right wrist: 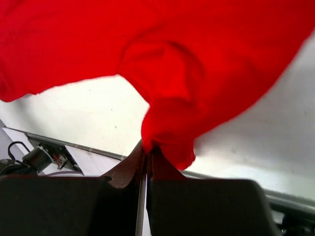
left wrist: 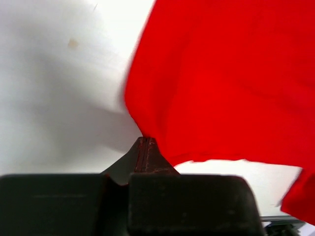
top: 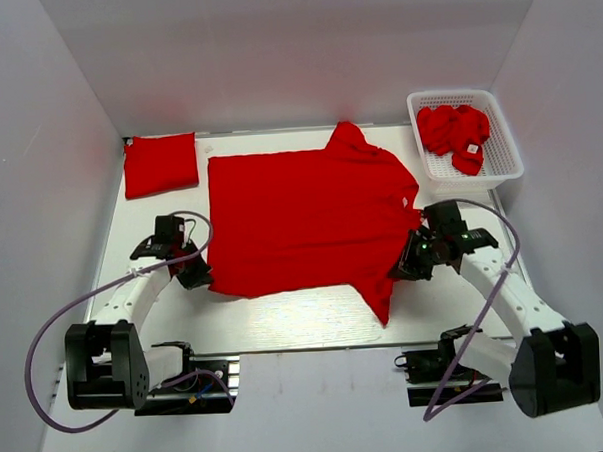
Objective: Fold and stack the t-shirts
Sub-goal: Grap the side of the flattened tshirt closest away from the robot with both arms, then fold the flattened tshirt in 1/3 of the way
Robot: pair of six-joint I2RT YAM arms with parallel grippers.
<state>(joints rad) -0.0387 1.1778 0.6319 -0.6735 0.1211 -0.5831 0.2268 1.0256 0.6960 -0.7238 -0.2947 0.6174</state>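
Observation:
A red t-shirt (top: 301, 221) lies spread across the middle of the white table, one sleeve pointing to the near edge. My left gripper (top: 199, 276) is shut on its near left corner; in the left wrist view the cloth (left wrist: 221, 83) hangs from the closed fingertips (left wrist: 145, 143). My right gripper (top: 411, 261) is shut on the shirt's right edge; the right wrist view shows bunched cloth (right wrist: 167, 132) pinched between the tips. A folded red t-shirt (top: 160, 163) lies at the far left. More crumpled red t-shirts (top: 454, 134) sit in the basket.
A white mesh basket (top: 508, 147) stands at the far right corner of the table. White walls enclose the table on three sides. The arm bases and purple cables sit at the near edge.

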